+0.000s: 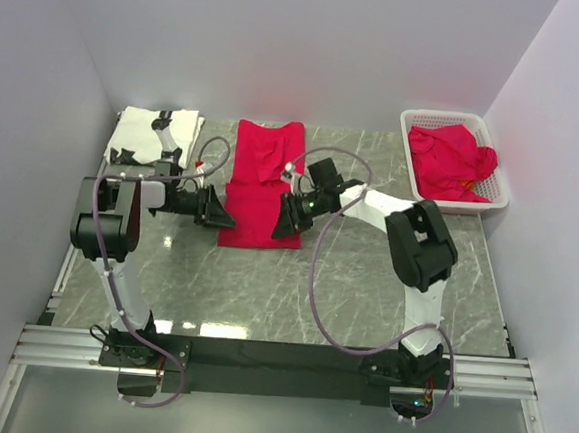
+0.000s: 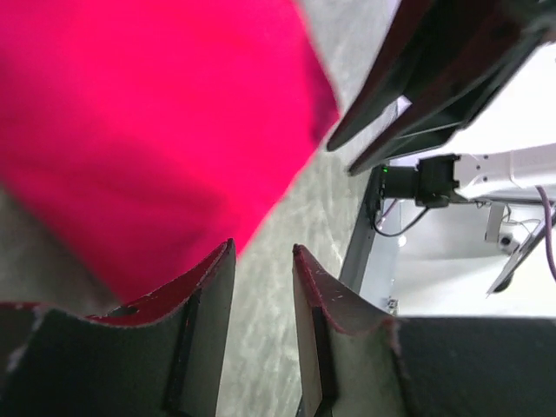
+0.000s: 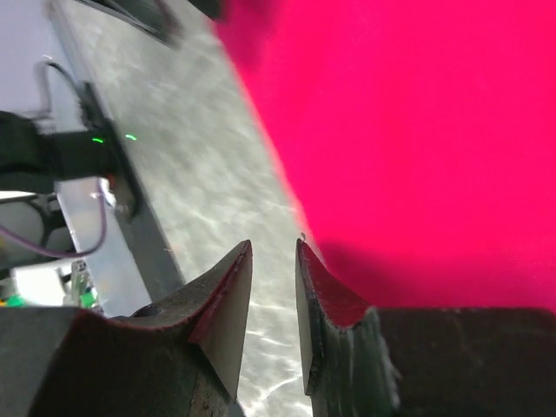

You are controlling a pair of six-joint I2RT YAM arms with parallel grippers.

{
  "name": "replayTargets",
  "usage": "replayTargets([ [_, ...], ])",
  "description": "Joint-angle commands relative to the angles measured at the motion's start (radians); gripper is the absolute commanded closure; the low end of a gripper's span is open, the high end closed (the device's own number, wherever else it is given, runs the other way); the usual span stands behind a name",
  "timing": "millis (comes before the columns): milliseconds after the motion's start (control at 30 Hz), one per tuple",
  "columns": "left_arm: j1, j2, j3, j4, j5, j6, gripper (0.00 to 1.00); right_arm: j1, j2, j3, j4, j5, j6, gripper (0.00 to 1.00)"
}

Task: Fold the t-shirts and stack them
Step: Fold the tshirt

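At counter [image 1: 364,293] centre, red t-shirt [image 1: 260,179] partly folded; left hand [image 1: 222,211] beside near-left edge, right hand [image 1: 287,219] beside near-right edge, both narrowly parted, gripping nothing.

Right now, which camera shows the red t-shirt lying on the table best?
The top external view: it alone shows nearly the whole red t-shirt and its outline. The left wrist view catches only one corner of it, and the right wrist view only a close stretch of cloth along one edge.
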Motion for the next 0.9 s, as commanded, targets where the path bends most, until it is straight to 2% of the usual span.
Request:
replayTargets([
  [0,0.0,0.041,-0.006,0.072,-0.029,-0.03,0.62,-0.025,0.088,-0.021,0.032,0.003,0.002,0.66],
  [167,0.005,0.155,0.009,0.014,-0.046,-0.027,0.63,-0.062,0.15,-0.033,0.023,0.019,0.005,0.68],
  [300,0.031,0.16,0.038,-0.099,-0.023,0.056,0.64,-0.065,0.075,-0.055,-0.026,0.03,-0.032,0.68],
  [333,0.037,0.129,0.064,-0.141,-0.014,0.164,0.64,-0.065,0.041,-0.064,-0.043,0.033,-0.05,0.68],
  [367,0.043,0.106,0.078,-0.247,-0.005,0.23,0.64,-0.065,0.001,-0.072,-0.046,0.035,-0.061,0.67],
  [400,0.048,0.08,0.092,-0.308,0.001,0.308,0.64,-0.063,-0.084,-0.081,-0.054,0.05,-0.078,0.66],
  [433,0.049,0.051,0.119,-0.366,-0.009,0.475,0.63,-0.062,-0.126,-0.094,-0.072,0.064,-0.124,0.66],
  [500,0.049,-0.047,0.121,-0.495,-0.035,0.624,0.61,-0.056,-0.236,-0.116,-0.089,0.119,-0.181,0.61],
  [533,0.048,-0.085,0.089,-0.494,-0.081,0.704,0.61,-0.051,-0.27,-0.146,-0.093,0.197,-0.278,0.58],
  [567,0.049,-0.166,0.066,-0.482,-0.112,0.738,0.6,-0.04,-0.303,-0.166,-0.087,0.26,-0.332,0.49],
  [667,0.046,-0.323,-0.047,-0.405,-0.222,0.901,0.57,0.028,-0.401,-0.277,-0.008,0.495,-0.539,0.46],
  [767,0.046,-0.461,-0.182,-0.261,-0.322,1.085,0.55,0.07,-0.423,-0.332,0.063,0.605,-0.688,0.46],
  [867,0.01,-0.537,-0.262,-0.169,-0.38,1.255,0.53,0.113,-0.453,-0.415,0.187,0.642,-0.868,0.43],
])
